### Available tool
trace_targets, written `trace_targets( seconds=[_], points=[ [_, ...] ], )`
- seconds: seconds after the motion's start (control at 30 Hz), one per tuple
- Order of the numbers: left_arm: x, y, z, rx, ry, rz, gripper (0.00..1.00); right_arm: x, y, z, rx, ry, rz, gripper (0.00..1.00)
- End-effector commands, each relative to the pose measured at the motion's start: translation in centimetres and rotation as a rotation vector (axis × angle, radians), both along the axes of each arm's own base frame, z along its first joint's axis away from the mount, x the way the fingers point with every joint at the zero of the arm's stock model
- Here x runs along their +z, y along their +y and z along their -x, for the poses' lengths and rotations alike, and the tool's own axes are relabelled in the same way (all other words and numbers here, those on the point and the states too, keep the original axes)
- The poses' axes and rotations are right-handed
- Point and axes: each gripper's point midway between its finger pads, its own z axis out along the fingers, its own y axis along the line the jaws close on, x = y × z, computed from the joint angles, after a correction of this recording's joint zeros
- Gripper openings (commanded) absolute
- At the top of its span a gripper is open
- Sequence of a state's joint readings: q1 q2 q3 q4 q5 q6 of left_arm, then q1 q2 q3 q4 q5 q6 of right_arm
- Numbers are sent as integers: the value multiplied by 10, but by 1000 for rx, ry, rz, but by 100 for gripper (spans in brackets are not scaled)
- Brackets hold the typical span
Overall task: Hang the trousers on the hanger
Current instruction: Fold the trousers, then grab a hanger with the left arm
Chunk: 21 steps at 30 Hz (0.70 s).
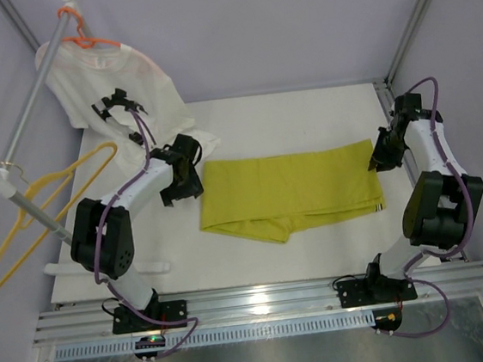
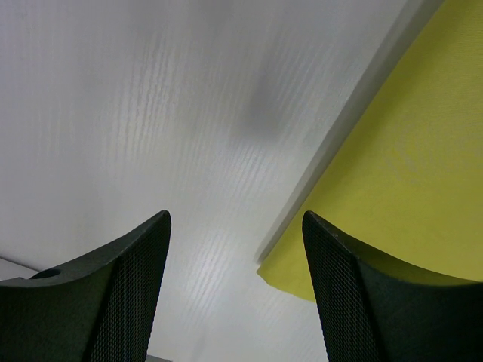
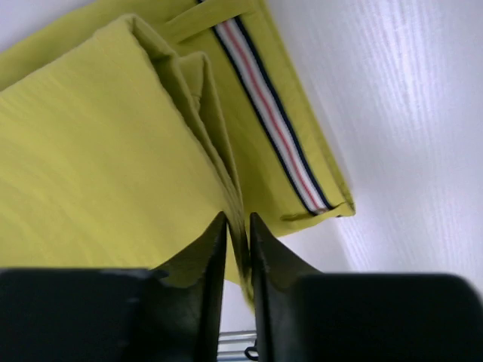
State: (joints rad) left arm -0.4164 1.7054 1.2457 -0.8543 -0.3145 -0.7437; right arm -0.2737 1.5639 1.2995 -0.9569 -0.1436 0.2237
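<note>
right gripper (image 3: 238, 219): narrow, fingers almost together with a thin fold of the trousers (image 3: 90, 151) pinched between them
at right gripper: striped band (image 3: 268, 98), white, red and dark, just ahead of the fingertips on the cloth's corner
right arm: reaches in from the far right side, elbow up, wrist bent down to the trousers' right end
left gripper (image 2: 234, 219): wide apart, holding nothing, low over bare table (image 2: 151, 113)
beside left gripper: left edge of the trousers just to its right, not touched
left arm: stretched forward and low, wrist turned toward the cloth
trousers, top view (image 1: 290, 189): folded flat in a long band between the two grippers, mid table
hanger (image 1: 109, 150): yellow, well left of the left gripper, off the table edge, hung on a rod (image 1: 28, 208)
behind left gripper: white T-shirt (image 1: 114, 82) on an orange hanger (image 1: 88, 40), hem spilling onto the table's far-left corner
writing: black print on the T-shirt, too small to read
</note>
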Motion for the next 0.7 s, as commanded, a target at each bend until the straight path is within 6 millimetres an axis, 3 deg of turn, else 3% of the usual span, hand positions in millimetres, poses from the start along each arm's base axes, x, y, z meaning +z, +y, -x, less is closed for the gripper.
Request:
trace_targets(
  seconds=[0.0, 0.03, 0.1, 0.2, 0.33, 0.37, 0.47, 0.53, 0.67],
  points=[
    [6, -7, -10, -29, -23, 32, 71, -11, -31, -16, -49, 6, 119, 25],
    [5, -9, -9, -39, -20, 39, 70, -21, -34, -17, -53, 41, 126, 31],
    [1, -13, -8, -60, -19, 58, 70, -21, -43, -15, -84, 71, 169, 34],
    [2, -25, -5, -101, -29, 107, 68, -10, -44, -12, -139, 30, 181, 37],
    [13, -61, -7, -213, -72, 233, 68, 4, 7, -23, -58, -107, 53, 38],
    [14, -78, -2, -255, -66, 275, 68, 0, 17, -24, -44, -127, 31, 38],
    [6, -101, 3, -312, -69, 303, 68, -24, 45, -21, -1, -122, -60, 39],
    [-9, -98, 11, -293, -39, 267, 68, -40, 43, -15, -12, -99, -52, 38],
    [-41, -72, 29, -227, 51, 150, 68, -74, 42, -1, -25, -26, -45, 38]
  ],
)
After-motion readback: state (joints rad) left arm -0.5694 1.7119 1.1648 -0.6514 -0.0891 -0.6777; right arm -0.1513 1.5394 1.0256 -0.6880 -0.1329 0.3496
